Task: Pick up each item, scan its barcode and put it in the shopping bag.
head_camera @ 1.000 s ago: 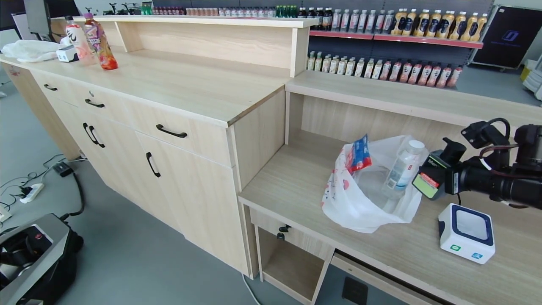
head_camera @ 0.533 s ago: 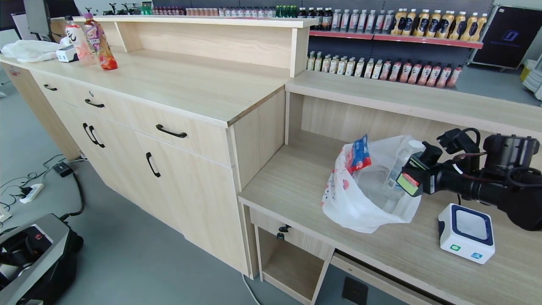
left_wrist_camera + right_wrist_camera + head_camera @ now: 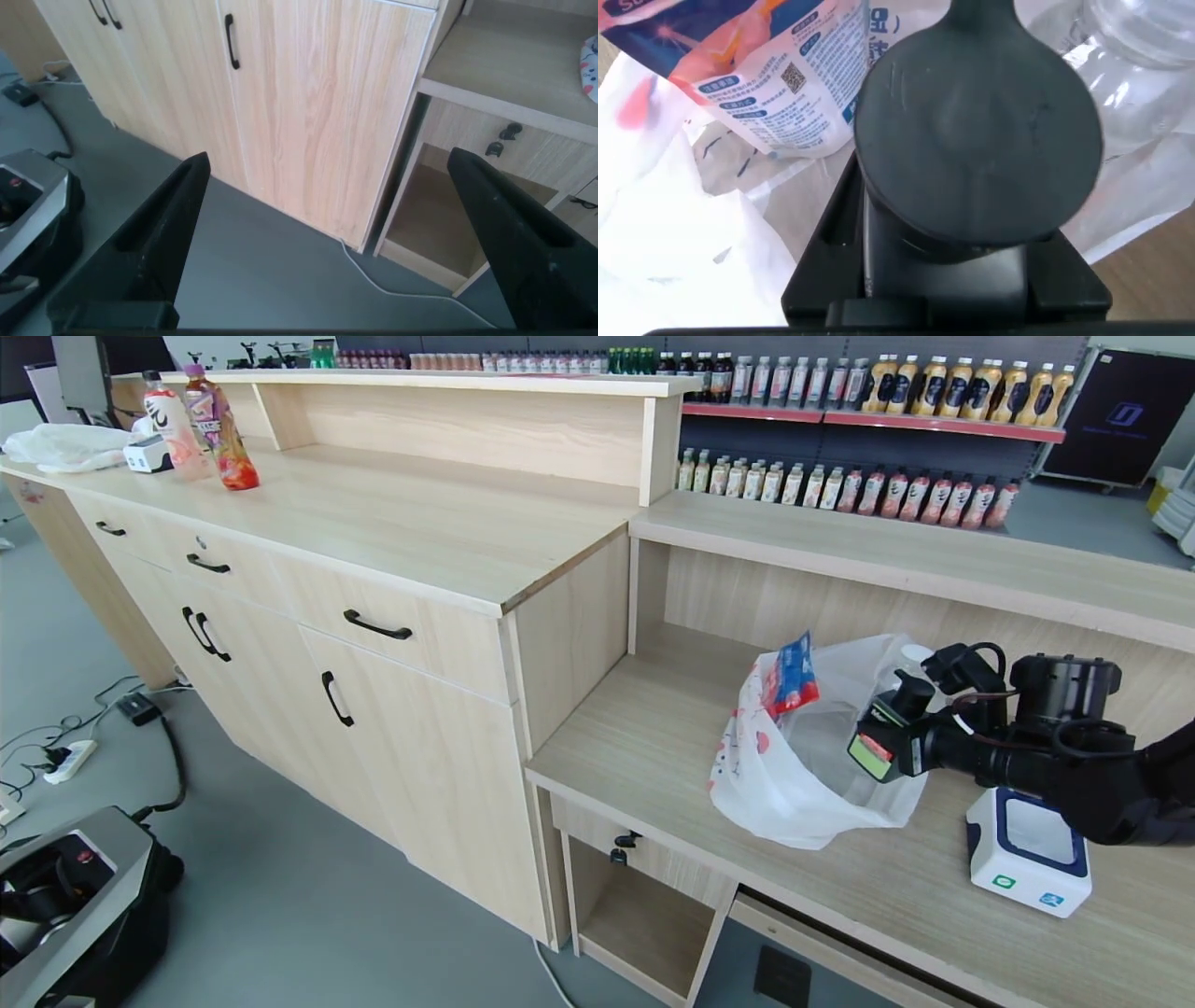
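Shop: stocked drink shelves (image 3: 868, 434), checkout counter (image 3: 644, 756).

The right arm (image 3: 1064, 765) is glossy black throughout, its thick rounded segments meeting at a short drum-shaped joint (image 3: 1064, 681). Thin black cables (image 3: 1002, 663) loop above its wrist. The dark item in its gripper carries a green-and-red label (image 3: 869, 757) and small white lettering. The left gripper (image 3: 327, 159) has two matte black fingers (image 3: 149, 252) — broad, flat-sided, tapering to blunt tips.
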Motion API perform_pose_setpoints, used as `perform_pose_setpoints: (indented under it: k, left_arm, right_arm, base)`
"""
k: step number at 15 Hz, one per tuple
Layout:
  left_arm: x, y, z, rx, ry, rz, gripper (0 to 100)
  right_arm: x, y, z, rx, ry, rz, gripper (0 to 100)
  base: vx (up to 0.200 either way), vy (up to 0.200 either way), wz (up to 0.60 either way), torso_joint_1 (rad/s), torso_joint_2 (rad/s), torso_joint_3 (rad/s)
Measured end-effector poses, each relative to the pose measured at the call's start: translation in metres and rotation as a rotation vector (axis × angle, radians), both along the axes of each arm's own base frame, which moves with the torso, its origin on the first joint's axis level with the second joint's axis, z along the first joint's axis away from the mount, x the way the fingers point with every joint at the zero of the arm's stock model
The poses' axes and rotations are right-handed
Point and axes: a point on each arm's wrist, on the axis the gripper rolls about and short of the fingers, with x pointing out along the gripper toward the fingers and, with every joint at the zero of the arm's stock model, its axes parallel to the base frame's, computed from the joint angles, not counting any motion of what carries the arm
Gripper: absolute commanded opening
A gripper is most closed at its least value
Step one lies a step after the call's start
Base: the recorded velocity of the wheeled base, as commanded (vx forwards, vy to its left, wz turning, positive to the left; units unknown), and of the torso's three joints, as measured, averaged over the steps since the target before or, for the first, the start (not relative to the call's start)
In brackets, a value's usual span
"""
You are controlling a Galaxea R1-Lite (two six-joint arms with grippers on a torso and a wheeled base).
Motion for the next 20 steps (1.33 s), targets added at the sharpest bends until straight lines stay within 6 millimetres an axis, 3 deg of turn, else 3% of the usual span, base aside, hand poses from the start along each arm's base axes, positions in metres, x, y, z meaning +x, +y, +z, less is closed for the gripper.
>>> perform_pose_setpoints:
  k: [8,20]
  left_arm:
    - [0.0,0.0,0.0,0.0,0.0,0.0,100]
    - [0.0,0.0,0.0,0.0,0.0,0.0,100]
  right_arm:
    - [0.018,0.01,-0.019,-0.004,0.024,0.032,0]
    - [0.023,0.01,-0.03,-0.004,0.053,0.034,0]
  base:
    - [0.0,0.0,0.0,0.0,0.0,0.0]
    - [0.0,0.0,0.0,0.0,0.0,0.0]
